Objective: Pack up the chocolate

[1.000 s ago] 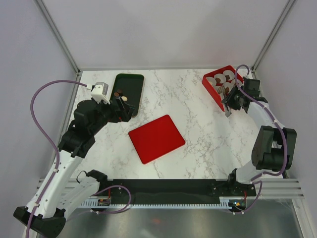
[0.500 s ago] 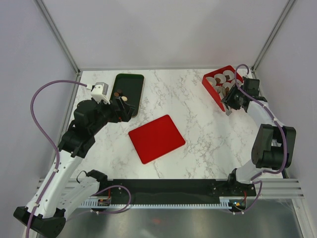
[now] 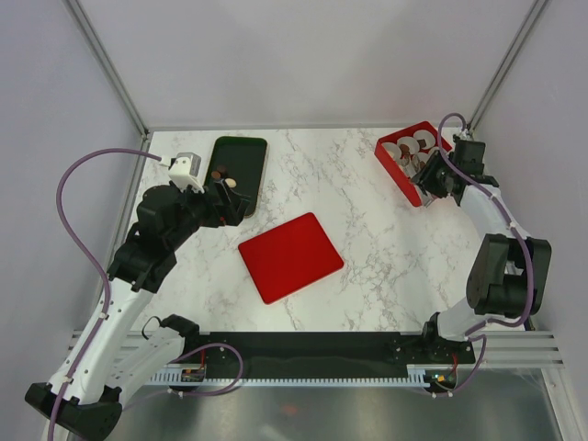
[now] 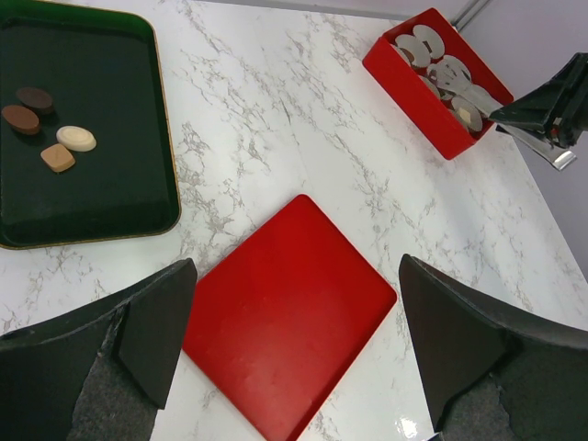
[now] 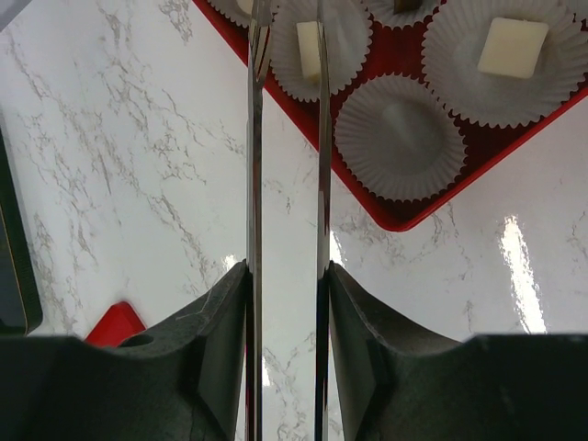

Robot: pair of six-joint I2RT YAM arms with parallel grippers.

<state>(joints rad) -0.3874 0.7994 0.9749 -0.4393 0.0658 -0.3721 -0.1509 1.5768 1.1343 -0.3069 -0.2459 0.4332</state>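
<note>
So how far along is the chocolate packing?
Done: some chocolates in white pleated paper cups in the red box. In hand: right gripper holds thin metal tongs over it. To do: four chocolates on the dark green tray; flat red lid off.

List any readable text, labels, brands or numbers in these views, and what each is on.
No text reads in any view.
Plain, no print: the flat red rectangular lid, the dark green rectangular tray, the red plastic box of white paper cups.
No stamp visible: the small brown and cream chocolates.
Bare metal, no engraving visible: the thin V-shaped metal tongs.
Too small to read: the small circuit boards on the front rail.
</note>
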